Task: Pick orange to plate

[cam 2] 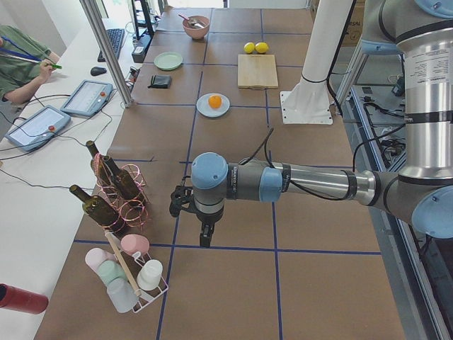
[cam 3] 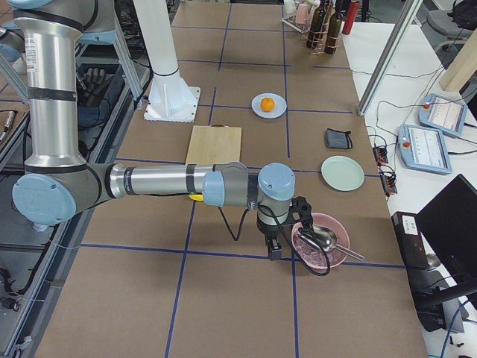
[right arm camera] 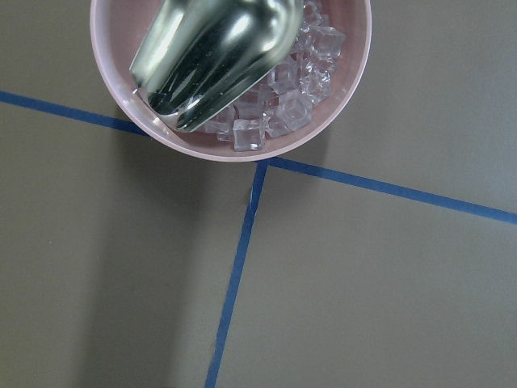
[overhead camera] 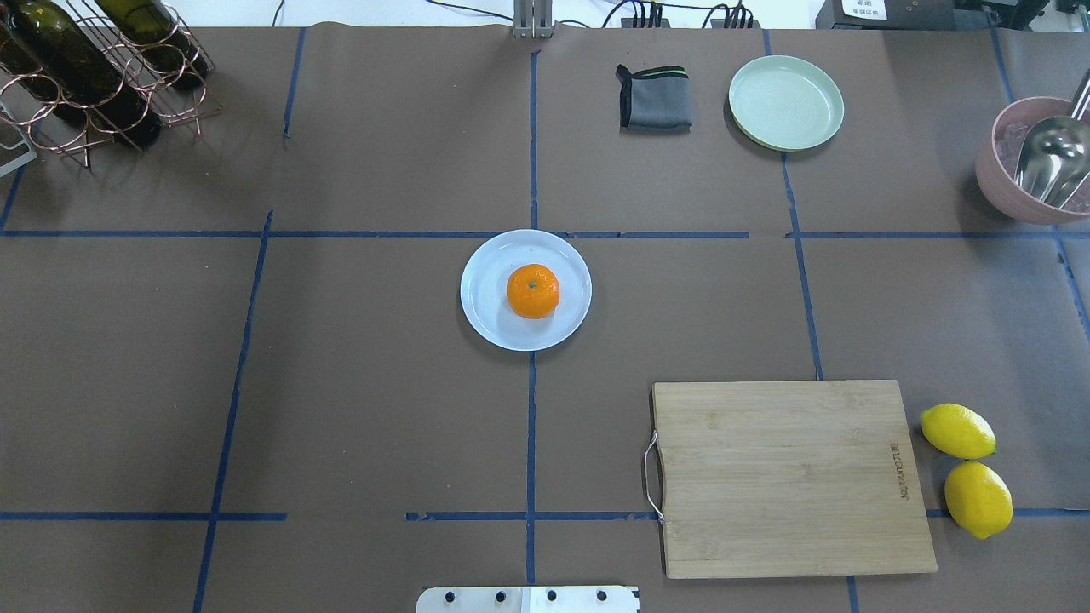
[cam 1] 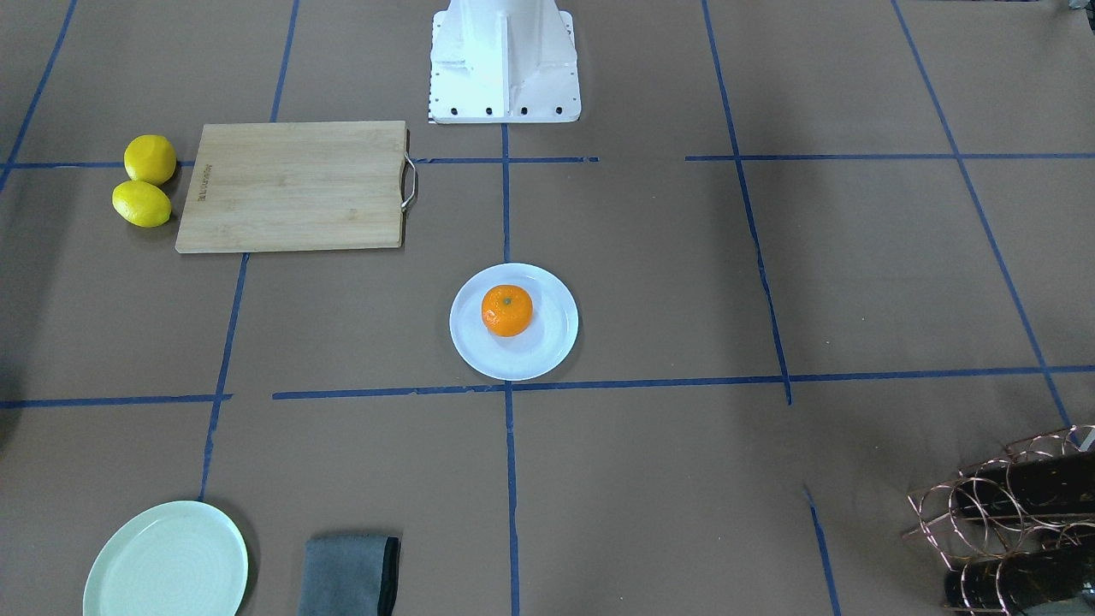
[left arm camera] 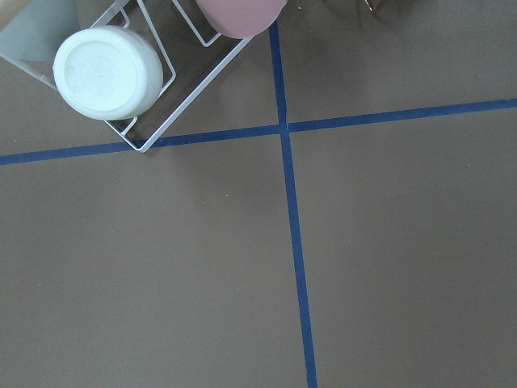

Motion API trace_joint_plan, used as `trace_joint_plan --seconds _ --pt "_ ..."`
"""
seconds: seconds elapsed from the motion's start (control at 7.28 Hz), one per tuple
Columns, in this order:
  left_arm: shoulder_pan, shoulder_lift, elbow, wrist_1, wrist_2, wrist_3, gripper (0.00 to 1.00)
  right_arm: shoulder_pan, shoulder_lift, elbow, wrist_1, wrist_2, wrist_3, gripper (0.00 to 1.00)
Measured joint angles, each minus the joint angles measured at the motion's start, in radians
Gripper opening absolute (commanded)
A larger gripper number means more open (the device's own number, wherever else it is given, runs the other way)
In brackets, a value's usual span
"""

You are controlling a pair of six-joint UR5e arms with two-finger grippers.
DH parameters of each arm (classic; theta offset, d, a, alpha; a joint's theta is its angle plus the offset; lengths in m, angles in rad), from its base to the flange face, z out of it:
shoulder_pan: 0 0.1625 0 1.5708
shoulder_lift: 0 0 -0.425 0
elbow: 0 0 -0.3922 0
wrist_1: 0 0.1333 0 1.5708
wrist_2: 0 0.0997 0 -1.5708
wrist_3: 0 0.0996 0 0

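The brown counter (overhead camera: 383, 409) is gridded with blue tape. The left arm (cam 2: 311, 183) stretches low over its left end, and the left end effector (cam 2: 205, 239) points down over a tape line near the wine rack (cam 2: 117, 191) and the cup rack (cam 2: 138, 280). It shows only in the side view, so I cannot tell how far its jaws stand apart. The right arm (cam 3: 156, 181) reaches over the right end, with the right end effector (cam 3: 273, 252) hanging just beside a pink bowl (cam 3: 332, 257) – again too small and side-on to tell wide from narrow.

A wooden cutting board (overhead camera: 788, 477) lies near the robot on the right, with two lemons (overhead camera: 958, 431) just right of it. The pink bowl holds ice cubes (right arm camera: 287, 109) and a metal scoop (right arm camera: 218, 48). On the far right are a mint-green plate (overhead camera: 785, 102) and, left of it, a folded grey cloth (overhead camera: 654, 98).

The plate (overhead camera: 490, 319) sits mid-counter on the centre tape line – well apart from both arms. The orange (overhead camera: 533, 291) rests on it, stem dimple up, seemingly a little right of the plate's middle
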Motion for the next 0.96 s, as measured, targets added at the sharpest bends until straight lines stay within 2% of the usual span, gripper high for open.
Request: trace_joint_plan --seconds 0.96 --pt "0.0 0.008 0.002 0.001 0.0 0.0 1.0 0.0 -0.022 0.001 0.003 0.0 -0.003 1.0"
